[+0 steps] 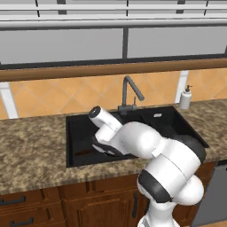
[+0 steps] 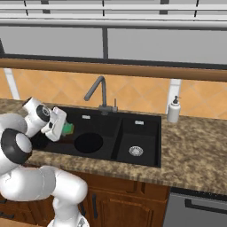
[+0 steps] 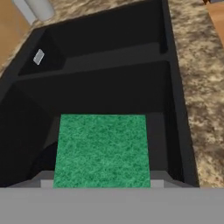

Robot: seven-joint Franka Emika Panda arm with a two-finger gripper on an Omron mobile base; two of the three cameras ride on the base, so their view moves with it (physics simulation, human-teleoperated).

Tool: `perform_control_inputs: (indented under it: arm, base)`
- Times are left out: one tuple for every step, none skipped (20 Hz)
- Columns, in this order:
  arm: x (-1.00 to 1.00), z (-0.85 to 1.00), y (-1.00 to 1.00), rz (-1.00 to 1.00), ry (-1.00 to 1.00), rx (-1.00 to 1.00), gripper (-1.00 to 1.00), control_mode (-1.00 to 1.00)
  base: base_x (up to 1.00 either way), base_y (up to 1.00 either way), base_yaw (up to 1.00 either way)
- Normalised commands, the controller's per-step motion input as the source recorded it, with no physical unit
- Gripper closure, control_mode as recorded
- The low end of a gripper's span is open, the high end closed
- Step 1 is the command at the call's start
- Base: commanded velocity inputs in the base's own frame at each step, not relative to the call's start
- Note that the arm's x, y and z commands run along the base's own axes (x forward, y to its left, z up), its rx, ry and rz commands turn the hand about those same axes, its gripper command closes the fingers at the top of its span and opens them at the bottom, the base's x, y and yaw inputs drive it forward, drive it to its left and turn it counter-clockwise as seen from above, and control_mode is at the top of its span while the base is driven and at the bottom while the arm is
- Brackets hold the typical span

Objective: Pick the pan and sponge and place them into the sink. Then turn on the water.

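The sponge [image 3: 103, 148], green face toward the hand camera, sits between the pincer [image 2: 66, 129] tips — clamped on it, by the look of it — and hangs over the large basin of the sink [image 2: 116, 116]. The pan [image 2: 88, 142] already lies in that basin, below and just beyond the pincer. Judged status: pan placed, sponge not yet released, water not running. The faucet [image 2: 98, 93] stands behind the sink, beyond the pincer; a soap bottle [image 2: 173, 109] stands well off — nothing obstructs the drop.
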Motion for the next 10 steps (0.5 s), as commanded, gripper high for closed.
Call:
perform_control_inputs:
  arm:
    - [0.56,-0.29,0.29,-0.04,0.07,0.0,1.0,-1.0]
    - [0.59,-0.31,0.29,-0.03,0.07,0.0,1.0,-1.0]
    - [0.48,-0.33,0.22,0.0,0.03,0.0,1.0,-1.0]
    - [0.49,-0.32,0.11,0.0,0.08,0.0,1.0,-1.0]
    - [0.46,-0.36,0.07,0.0,0.09,0.0,1.0,-1.0]
    - [0.49,-0.38,0.01,0.0,0.11,0.0,1.0,-1.0]
    - [0.49,-0.45,0.0,0.0,0.13,0.0,1.0,-1.0]
    - [0.45,-0.47,0.0,0.0,0.12,0.0,1.0,-1.0]
    - [0.44,-0.5,0.0,0.0,0.12,0.0,1.0,-1.0]
    - [0.34,-0.51,0.0,0.0,0.07,0.0,1.0,-1.0]
  base:
    - [0.0,0.0,0.0]
    - [0.0,0.0,0.0]
    - [0.0,0.0,0.0]
    - [0.0,0.0,0.0]
    - [0.0,0.0,0.0]
    - [0.0,0.0,0.0]
    - [0.0,0.0,0.0]
    - [0.0,0.0,0.0]
    - [0.0,0.0,0.0]
    - [0.0,0.0,0.0]
